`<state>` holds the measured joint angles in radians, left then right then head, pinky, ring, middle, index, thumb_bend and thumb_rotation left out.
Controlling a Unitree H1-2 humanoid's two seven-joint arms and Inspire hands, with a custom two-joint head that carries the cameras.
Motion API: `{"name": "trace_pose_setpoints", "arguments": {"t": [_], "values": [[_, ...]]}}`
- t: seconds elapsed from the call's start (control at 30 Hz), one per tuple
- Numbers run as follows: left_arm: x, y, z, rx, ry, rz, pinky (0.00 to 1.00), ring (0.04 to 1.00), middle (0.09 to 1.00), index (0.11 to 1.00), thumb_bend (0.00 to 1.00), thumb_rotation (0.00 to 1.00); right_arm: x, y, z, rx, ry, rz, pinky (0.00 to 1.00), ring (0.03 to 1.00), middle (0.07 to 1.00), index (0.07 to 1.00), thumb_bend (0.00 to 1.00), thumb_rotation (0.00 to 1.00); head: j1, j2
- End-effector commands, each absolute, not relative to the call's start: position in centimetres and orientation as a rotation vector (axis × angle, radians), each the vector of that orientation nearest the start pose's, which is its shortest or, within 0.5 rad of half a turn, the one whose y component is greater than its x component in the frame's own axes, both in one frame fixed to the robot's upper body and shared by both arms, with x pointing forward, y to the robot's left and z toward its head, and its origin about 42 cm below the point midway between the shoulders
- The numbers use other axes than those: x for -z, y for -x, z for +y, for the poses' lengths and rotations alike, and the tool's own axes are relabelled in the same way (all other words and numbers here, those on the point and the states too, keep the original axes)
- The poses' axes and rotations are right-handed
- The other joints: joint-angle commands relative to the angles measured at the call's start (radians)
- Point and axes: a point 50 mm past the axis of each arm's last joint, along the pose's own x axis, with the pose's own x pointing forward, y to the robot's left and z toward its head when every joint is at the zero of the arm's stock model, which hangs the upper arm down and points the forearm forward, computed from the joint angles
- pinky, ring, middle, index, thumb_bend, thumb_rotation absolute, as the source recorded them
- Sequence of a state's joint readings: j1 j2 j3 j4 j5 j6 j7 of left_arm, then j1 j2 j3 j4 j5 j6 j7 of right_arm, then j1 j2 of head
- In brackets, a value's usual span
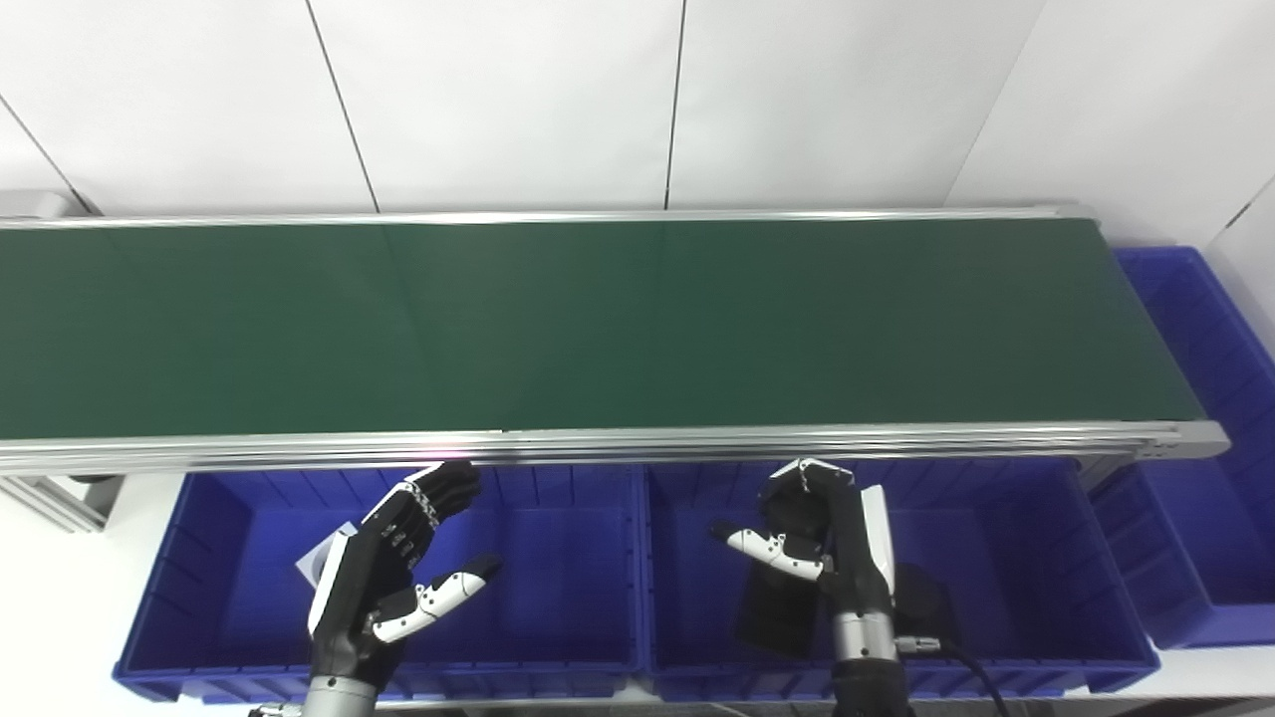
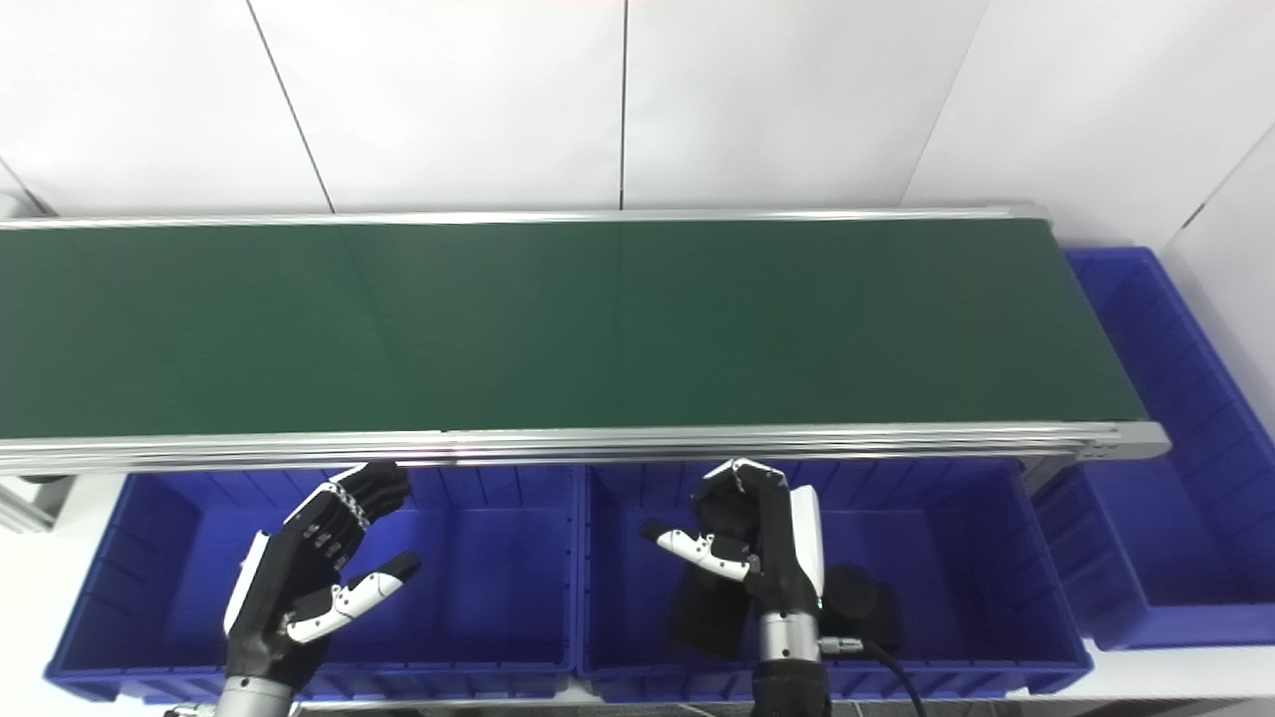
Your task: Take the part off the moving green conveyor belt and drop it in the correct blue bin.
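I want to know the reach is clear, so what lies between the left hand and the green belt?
Only the belt's aluminium side rail separates the left hand from the green belt, whose surface is bare in both eye views.

Two bins [image 1: 598,498] before the belt [image 1: 598,329], perhaps parts [image 2: 867,602] in the right one.

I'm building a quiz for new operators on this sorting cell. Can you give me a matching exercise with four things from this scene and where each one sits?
Things:
1. conveyor belt
2. left robot hand
3. right robot hand
4. black parts

Places:
A. over the blue bin in front of the belt on the left, open
B. lying in the middle blue bin
C. running across the whole scene, no part on it
D. over the middle blue bin, holding a black part

Pairs: 1-C, 2-A, 3-D, 4-B
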<state>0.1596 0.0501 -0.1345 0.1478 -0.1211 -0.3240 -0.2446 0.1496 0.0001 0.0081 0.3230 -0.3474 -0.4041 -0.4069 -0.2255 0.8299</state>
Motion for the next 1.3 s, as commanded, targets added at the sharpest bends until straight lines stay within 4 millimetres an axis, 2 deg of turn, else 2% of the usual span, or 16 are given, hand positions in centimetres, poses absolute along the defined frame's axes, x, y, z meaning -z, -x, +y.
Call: {"name": "trace_pose_setpoints", "arguments": {"t": [0.0, 0.17, 0.2, 0.23, 0.27, 0.3, 0.33, 0.4, 0.47, 0.5, 0.67, 0.97, 1.07, 1.13, 1.23, 1.27], "values": [[-4.7, -21.9, 18.8, 0.312, 0.084, -0.065, 0.82, 0.775, 0.775, 0.744, 0.61, 0.00, -1.9, -21.5, -22.5, 0.305, 0.298, -0.104, 0.22, 0.265, 0.448, 0.283, 0.56, 0.00, 0.003, -0.003], [-4.6, -21.8, 18.6, 0.311, 0.078, -0.062, 0.82, 0.772, 0.773, 0.745, 0.61, 0.00, -2.3, -21.4, -22.4, 0.275, 0.264, -0.117, 0.24, 0.298, 0.471, 0.389, 0.56, 0.00, 0.008, -0.010], [-4.6, -21.8, 18.6, 0.310, 0.081, -0.064, 0.82, 0.773, 0.774, 0.745, 0.61, 0.00, -2.4, -21.3, -22.4, 0.262, 0.265, -0.118, 0.42, 0.465, 0.489, 0.448, 0.54, 0.00, 0.008, -0.010], [-4.5, -21.8, 18.6, 0.310, 0.083, -0.065, 0.82, 0.773, 0.774, 0.745, 0.61, 0.00, -2.4, -21.2, -22.4, 0.244, 0.280, -0.124, 0.44, 0.481, 0.490, 0.454, 0.54, 0.00, 0.008, -0.013], [-4.5, -21.8, 18.6, 0.309, 0.085, -0.066, 0.82, 0.774, 0.775, 0.748, 0.61, 0.00, -2.5, -21.0, -22.4, 0.232, 0.291, -0.129, 0.52, 0.572, 0.501, 0.468, 0.53, 0.00, 0.008, -0.013], [-4.5, -21.8, 18.6, 0.311, 0.085, -0.064, 0.82, 0.774, 0.775, 0.749, 0.61, 0.00, -2.6, -20.7, -22.3, 0.210, 0.294, -0.131, 0.55, 0.603, 0.504, 0.472, 0.53, 0.00, 0.009, -0.016], [-4.4, -21.8, 18.6, 0.312, 0.086, -0.063, 0.82, 0.774, 0.775, 0.750, 0.61, 0.00, -2.7, -20.5, -22.3, 0.195, 0.294, -0.131, 0.65, 0.699, 0.670, 0.660, 0.66, 0.17, 0.009, -0.016], [-4.5, -21.9, 18.6, 0.312, 0.083, -0.059, 0.82, 0.775, 0.774, 0.751, 0.61, 0.00, -3.0, -20.2, -22.2, 0.158, 0.291, -0.131, 0.73, 0.775, 0.795, 0.806, 0.75, 0.31, 0.010, -0.018], [-4.4, -21.9, 18.6, 0.312, 0.083, -0.060, 0.83, 0.776, 0.773, 0.749, 0.61, 0.00, -3.2, -19.8, -22.2, 0.122, 0.303, -0.124, 0.81, 0.822, 0.859, 0.883, 0.81, 0.41, 0.011, -0.022], [-4.4, -21.9, 18.5, 0.312, 0.084, -0.062, 0.82, 0.774, 0.774, 0.750, 0.61, 0.00, -3.4, -19.7, -22.2, 0.102, 0.322, -0.118, 0.87, 0.861, 0.897, 0.926, 0.86, 0.50, 0.011, -0.023], [-4.3, -22.0, 18.5, 0.314, 0.085, -0.059, 0.82, 0.772, 0.774, 0.750, 0.61, 0.00, -4.0, -19.4, -22.2, 0.057, 0.383, -0.091, 0.93, 0.905, 0.933, 0.959, 0.89, 0.59, 0.012, -0.028], [-4.1, -22.3, 18.4, 0.324, 0.084, -0.061, 0.83, 0.770, 0.774, 0.743, 0.61, 0.00, -4.1, -19.2, -22.6, 0.005, 0.395, -0.112, 0.89, 0.921, 0.945, 0.970, 0.87, 0.58, 0.014, -0.041], [-3.9, -22.3, 18.3, 0.327, 0.091, -0.054, 0.84, 0.773, 0.776, 0.742, 0.61, 0.00, -4.0, -19.1, -22.7, 0.000, 0.331, -0.128, 0.92, 0.932, 0.950, 0.963, 0.85, 0.51, 0.027, -0.064], [-3.8, -22.3, 18.3, 0.331, 0.088, -0.057, 0.84, 0.776, 0.780, 0.747, 0.61, 0.00, -4.0, -19.0, -22.7, -0.011, 0.282, -0.139, 0.84, 0.906, 0.943, 0.950, 0.79, 0.37, 0.035, -0.073], [-3.5, -22.4, 18.2, 0.332, 0.088, -0.060, 0.85, 0.776, 0.779, 0.746, 0.62, 0.00, -3.8, -19.0, -22.9, -0.033, 0.239, -0.132, 0.78, 0.856, 0.913, 0.918, 0.74, 0.31, 0.051, -0.096], [-3.3, -22.4, 18.1, 0.330, 0.090, -0.058, 0.85, 0.776, 0.779, 0.746, 0.62, 0.00, -3.6, -19.0, -22.9, -0.040, 0.227, -0.122, 0.77, 0.855, 0.912, 0.917, 0.74, 0.31, 0.065, -0.116]]}}
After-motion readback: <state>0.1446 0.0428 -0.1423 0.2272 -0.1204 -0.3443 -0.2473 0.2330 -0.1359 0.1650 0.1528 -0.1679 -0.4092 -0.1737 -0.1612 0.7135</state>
